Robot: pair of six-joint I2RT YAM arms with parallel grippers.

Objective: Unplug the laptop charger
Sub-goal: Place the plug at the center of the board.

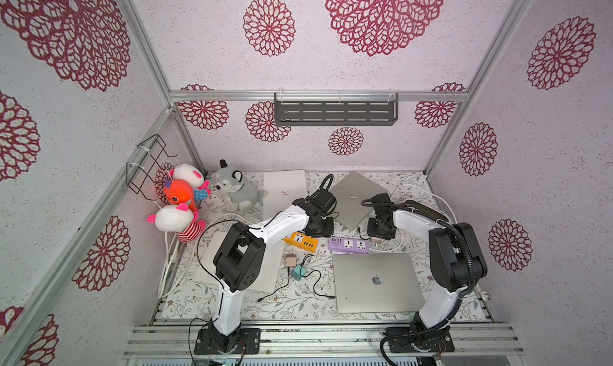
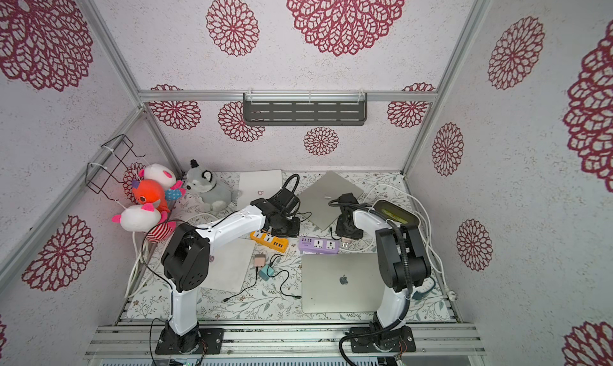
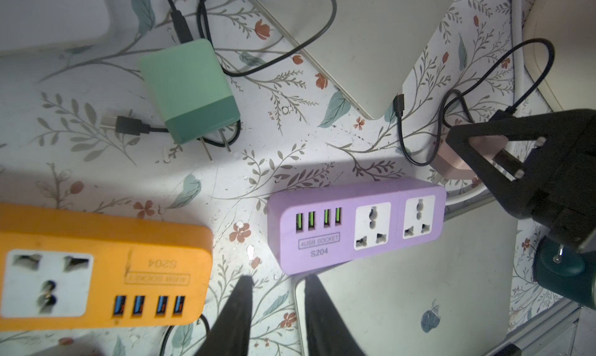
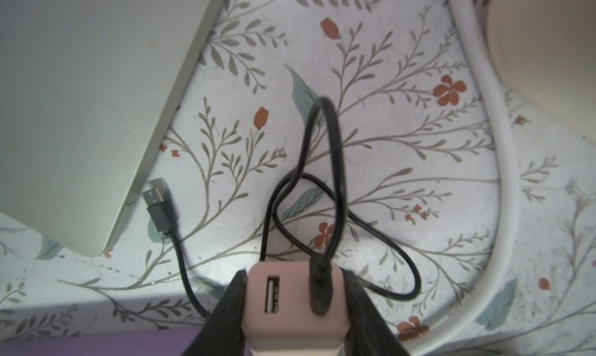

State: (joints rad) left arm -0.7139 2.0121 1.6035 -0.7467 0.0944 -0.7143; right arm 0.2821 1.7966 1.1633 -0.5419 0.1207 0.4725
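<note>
My right gripper point(image 4: 295, 275) is clamped on the pink charger point(image 4: 292, 319), which has a black cable point(image 4: 337, 164) plugged into it. The charger sits out of the sockets, just beside the right end of the purple power strip point(image 3: 354, 228). My left gripper point(image 3: 279, 280) hangs with fingers apart, grasping nothing, between that strip and the orange power strip point(image 3: 103, 257).

The purple power strip point(image 3: 354, 228) has a boxed label, "4USB SOCKET", under its four USB ports, with "S204" just below. The orange power strip point(image 3: 103, 267) to its left bears the same two marks. The near silver laptop point(image 1: 391, 291) shows the Apple logo on its lid in both top views. The small pink mark on the far white laptop point(image 1: 285, 182) can't be made out.
</note>
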